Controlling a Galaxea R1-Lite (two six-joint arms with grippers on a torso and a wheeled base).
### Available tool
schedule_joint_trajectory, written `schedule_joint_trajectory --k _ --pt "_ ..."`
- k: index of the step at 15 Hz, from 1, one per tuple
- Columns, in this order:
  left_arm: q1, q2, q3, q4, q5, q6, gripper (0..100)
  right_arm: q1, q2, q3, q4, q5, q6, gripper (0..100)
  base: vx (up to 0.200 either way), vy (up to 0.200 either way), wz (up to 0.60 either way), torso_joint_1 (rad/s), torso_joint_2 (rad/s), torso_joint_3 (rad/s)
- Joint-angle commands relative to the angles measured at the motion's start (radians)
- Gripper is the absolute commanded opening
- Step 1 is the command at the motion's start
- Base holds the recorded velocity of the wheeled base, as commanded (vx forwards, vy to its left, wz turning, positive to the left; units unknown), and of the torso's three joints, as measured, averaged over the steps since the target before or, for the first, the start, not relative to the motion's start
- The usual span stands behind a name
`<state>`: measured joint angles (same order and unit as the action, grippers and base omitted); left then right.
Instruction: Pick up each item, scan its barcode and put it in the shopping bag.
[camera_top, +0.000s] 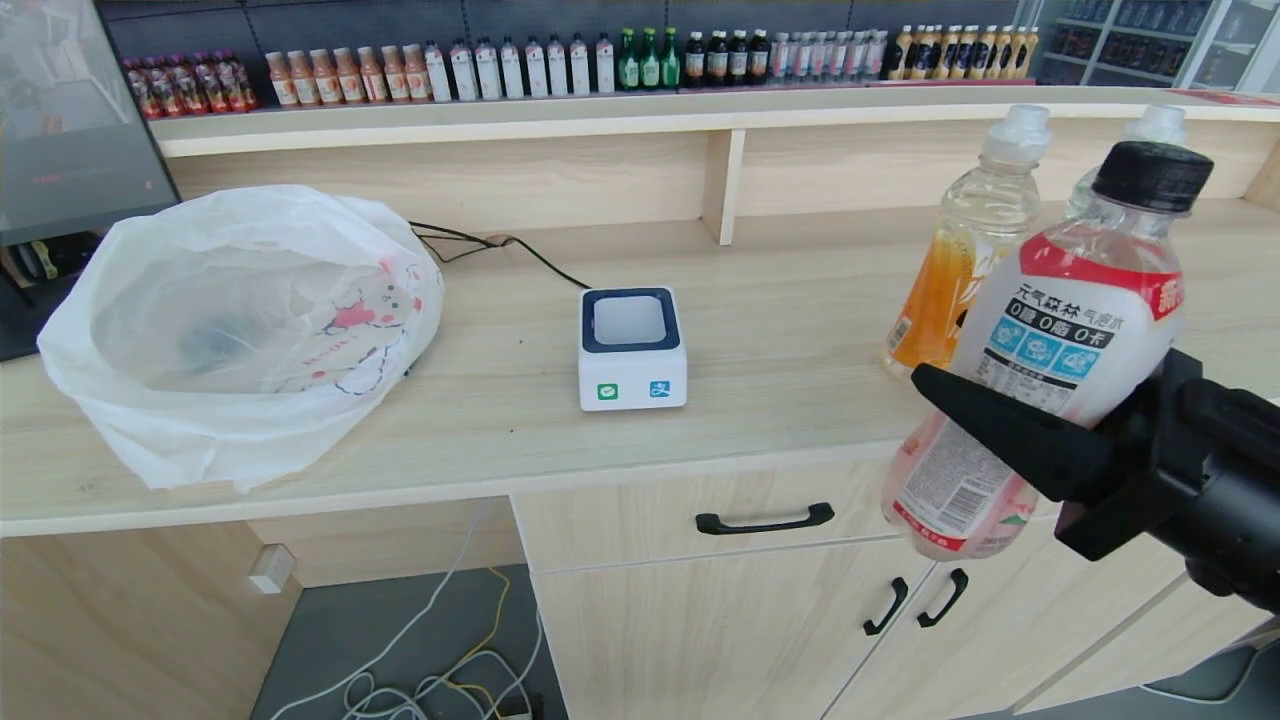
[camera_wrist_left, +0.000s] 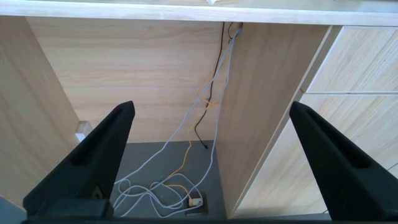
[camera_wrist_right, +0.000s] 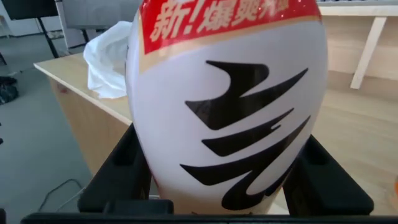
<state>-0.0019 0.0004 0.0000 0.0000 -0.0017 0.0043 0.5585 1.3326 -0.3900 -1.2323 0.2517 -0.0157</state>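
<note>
The right gripper (camera_wrist_right: 222, 140) is closed around the tilted black-capped bottle (camera_top: 1070, 330), lifted before the counter (camera_top: 780, 300).

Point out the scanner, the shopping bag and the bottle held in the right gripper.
scanner (camera_top: 632, 362), head view, white front face.
shopping bag (camera_top: 345, 335), head view, printed side wall.
bottle (camera_top: 1040, 355), head view, middle of its label.

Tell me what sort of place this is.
Likely a convenience-store checkout: rows of bottled drinks along the back, a small white scanner on the wooden counter, and an open plastic shopping bag beside it.
</note>
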Motion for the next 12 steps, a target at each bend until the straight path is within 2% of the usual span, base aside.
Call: schedule_joint_trajectory --k 1,4,10,12 --pt "0.0 0.0 0.0 0.0 0.0 0.0 100 0.046 0.042 -0.024 -0.012 0.009 0.031 0 0.0 0.0 0.0 0.0 0.0 0.0" --pt "0.0 0.0 0.0 0.0 0.0 0.0 100 0.073 0.105 -0.112 -0.039 0.08 0.062 0 0.0 0.0 0.0 0.0 0.0 0.0" --pt "0.0 0.0 0.0 0.0 0.0 0.0 100 0.133 0.201 -0.184 -0.09 0.112 0.151 0 0.0 0.0 0.0 0.0 0.0 0.0" --pt "0.0 0.0 0.0 0.0 0.0 0.0 100 0.167 0.258 -0.253 -0.113 0.121 0.177 0 0.0 0.0 0.0 0.0 0.0 0.0"
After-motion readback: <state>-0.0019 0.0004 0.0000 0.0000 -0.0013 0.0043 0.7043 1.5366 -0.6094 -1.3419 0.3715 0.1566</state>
